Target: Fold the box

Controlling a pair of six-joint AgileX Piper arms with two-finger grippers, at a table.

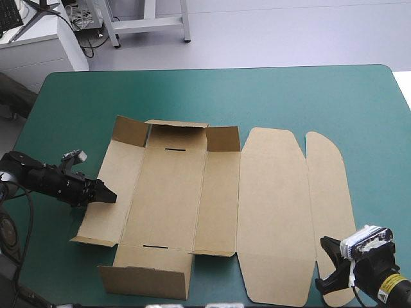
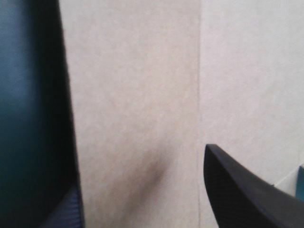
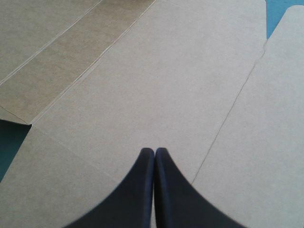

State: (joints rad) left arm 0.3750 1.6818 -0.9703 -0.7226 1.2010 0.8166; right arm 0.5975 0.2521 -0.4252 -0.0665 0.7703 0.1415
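The box is found in the middle of the bench, opened out as one cut sheet of brown board. Its left half is partly formed: the far wall and the near wall are raised a little, while the lid panel and the narrow flap beside it lie flat toward the right of the frame.

The left claw is placed at the middle left of the high view, at the outer edge of the side panel. Its fingers are spread apart, and in its own wrist view the board is seen between and ahead of them. It seems this position was chosen so that the panel can be taken by its edge and turned up; no grasp is made yet.

The right claw is kept at the lower right of the high view, over the near end of the flat part. Its fingers are pressed together into one point, and nothing is seen between them. It is held up above the sheet there, and no contact with the board is made.

The folding is judged to be at an early stage.
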